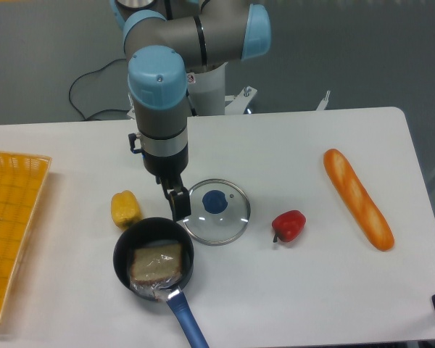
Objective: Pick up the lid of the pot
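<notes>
The gripper (178,209) points downward at the left edge of the pot lid, its dark fingertips overlapping the rim in this view. They hover well above it, but the gap between the fingers cannot be made out. The pot lid (230,225) is a clear round disc with a pale rim, lying flat on the table. Its dark blue knob (214,201) faces up, to the right of the fingertips, and nothing holds it.
Just below the gripper, a black pan (119,259) with a blue handle (187,319) holds a brown, plastic-wrapped item (156,262). A yellow object (125,209) is behind it. A red pepper (288,225) and a long orange-brown loaf (357,199) lie right; a yellow crate (14,188) stands left.
</notes>
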`<state>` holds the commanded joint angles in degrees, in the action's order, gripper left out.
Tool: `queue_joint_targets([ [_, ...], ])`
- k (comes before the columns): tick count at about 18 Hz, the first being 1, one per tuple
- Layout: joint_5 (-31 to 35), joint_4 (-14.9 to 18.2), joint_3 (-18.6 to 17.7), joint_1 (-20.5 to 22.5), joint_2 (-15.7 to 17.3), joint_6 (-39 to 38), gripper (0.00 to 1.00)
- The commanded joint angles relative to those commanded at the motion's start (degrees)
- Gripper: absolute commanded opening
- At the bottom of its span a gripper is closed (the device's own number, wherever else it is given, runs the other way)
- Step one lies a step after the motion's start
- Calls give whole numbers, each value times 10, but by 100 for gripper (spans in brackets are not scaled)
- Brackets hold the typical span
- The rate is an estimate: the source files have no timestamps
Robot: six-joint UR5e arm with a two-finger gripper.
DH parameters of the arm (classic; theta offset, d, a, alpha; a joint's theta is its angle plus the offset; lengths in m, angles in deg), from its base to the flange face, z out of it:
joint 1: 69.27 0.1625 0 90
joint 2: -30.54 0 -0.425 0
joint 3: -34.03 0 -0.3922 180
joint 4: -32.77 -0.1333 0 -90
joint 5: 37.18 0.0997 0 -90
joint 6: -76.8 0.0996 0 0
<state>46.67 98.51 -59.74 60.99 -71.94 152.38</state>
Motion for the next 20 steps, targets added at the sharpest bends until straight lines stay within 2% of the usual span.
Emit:
queue_joint_targets([
  [11,1,0,-4,-1,-2,-4,100],
  [13,1,0,2,0,-3,-4,89],
  [16,2,1,2,1,-2,1,83],
  [18,3,2,2,1,-2,2,72],
  [19,3,2,2,2,-2,2,69],
  [20,3,3,3,2,-2,2,61],
])
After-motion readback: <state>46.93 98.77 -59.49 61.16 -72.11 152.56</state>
